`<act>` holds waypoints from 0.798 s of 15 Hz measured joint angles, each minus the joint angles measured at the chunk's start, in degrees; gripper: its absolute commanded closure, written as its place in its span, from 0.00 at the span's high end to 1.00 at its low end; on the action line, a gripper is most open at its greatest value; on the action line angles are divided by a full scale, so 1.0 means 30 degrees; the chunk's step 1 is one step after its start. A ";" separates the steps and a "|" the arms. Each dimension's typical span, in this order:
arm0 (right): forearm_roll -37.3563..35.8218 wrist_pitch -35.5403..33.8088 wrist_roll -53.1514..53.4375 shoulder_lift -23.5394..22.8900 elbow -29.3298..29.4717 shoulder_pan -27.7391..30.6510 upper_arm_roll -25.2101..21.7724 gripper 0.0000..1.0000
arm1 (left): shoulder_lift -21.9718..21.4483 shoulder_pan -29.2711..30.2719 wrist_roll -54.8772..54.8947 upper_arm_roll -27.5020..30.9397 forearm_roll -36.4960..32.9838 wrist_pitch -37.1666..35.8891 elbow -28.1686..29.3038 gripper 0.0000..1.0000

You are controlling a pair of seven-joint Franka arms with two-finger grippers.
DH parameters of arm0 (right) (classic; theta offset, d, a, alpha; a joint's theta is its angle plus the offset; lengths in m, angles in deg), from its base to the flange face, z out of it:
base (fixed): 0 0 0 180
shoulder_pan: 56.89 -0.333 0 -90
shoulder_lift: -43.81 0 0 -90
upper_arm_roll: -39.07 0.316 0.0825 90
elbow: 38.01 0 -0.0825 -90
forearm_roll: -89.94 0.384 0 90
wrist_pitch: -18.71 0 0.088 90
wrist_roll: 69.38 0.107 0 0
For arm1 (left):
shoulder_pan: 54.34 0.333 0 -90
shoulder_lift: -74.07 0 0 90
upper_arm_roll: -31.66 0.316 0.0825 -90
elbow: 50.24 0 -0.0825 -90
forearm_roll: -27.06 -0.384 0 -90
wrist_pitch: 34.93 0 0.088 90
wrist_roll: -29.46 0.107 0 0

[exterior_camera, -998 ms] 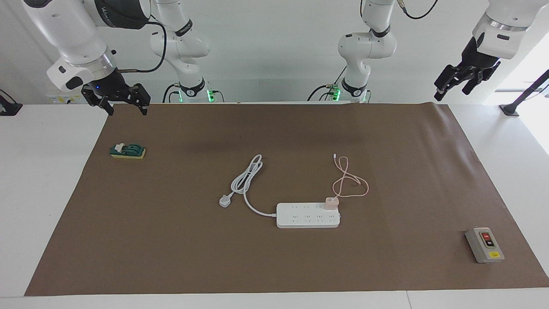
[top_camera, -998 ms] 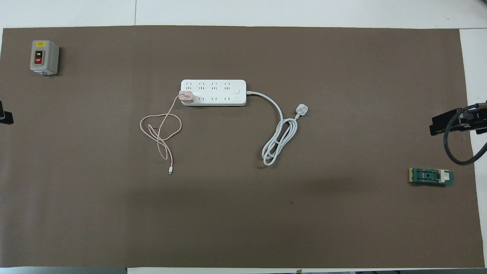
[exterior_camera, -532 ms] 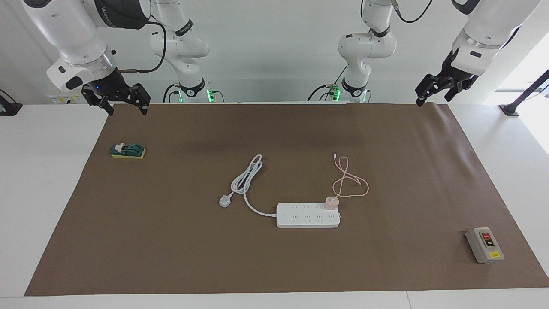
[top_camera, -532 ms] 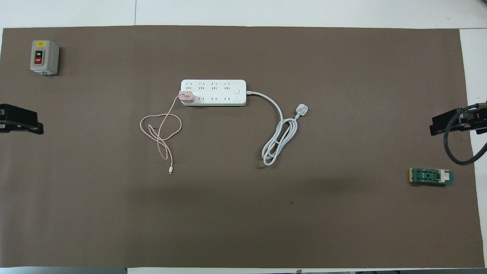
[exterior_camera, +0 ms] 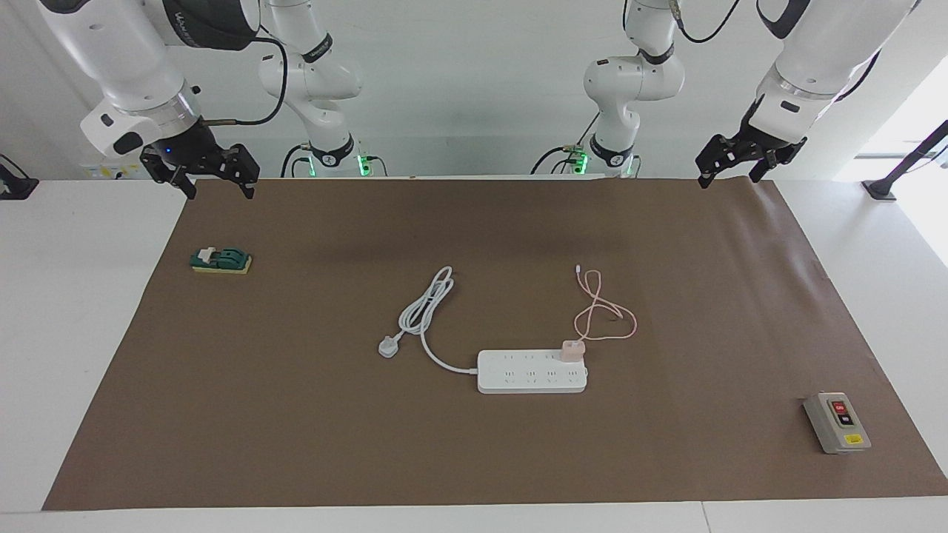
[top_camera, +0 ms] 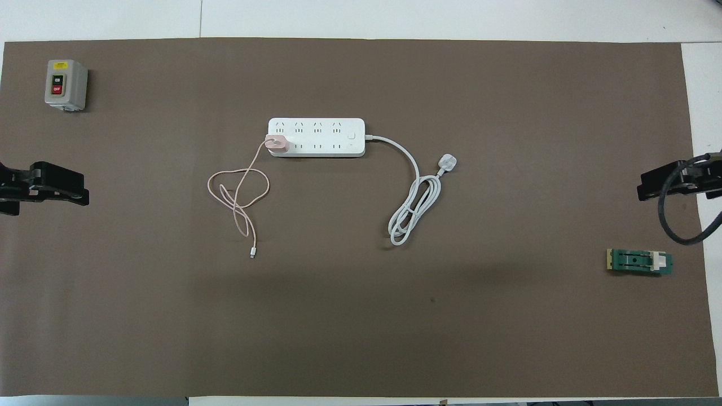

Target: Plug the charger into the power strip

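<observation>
The white power strip [exterior_camera: 529,374] lies flat mid-table; it also shows in the overhead view [top_camera: 321,132]. The pale pink charger [exterior_camera: 572,350] stands upright on the strip's socket row nearer to the robots, at the end toward the left arm, prongs hidden; it also shows in the overhead view [top_camera: 276,144]. Its thin pink cable [exterior_camera: 603,318] loops on the mat nearer to the robots. My left gripper [exterior_camera: 727,178] is open and empty, in the air over the mat at the left arm's end. My right gripper [exterior_camera: 217,185] is open and empty, waiting over the mat's edge at its own end.
The strip's thick white cord and plug [exterior_camera: 388,346] lie coiled toward the right arm's end. A grey switch box [exterior_camera: 837,422] with a red button stands at the left arm's end, farther from the robots. A small green block [exterior_camera: 221,260] lies near the right gripper.
My left gripper has moved in from off the mat's end toward the table's middle and a little lower. The right arm, the charger and the strip have not moved.
</observation>
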 measured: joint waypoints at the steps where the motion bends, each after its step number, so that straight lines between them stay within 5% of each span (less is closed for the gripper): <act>1: 0.0000 0.0000 0.0000 0.0000 0.0000 0.0000 0.0000 1.00 | 0.0000 0.0002 0.0342 0.0000 0.0006 0.0399 0.0003 1.00; 12: 0.0000 0.0000 0.0000 0.0000 0.0000 0.0010 -0.0010 1.00 | 0.0034 0.0046 0.0078 0.0039 0.0017 0.1923 0.0616 1.00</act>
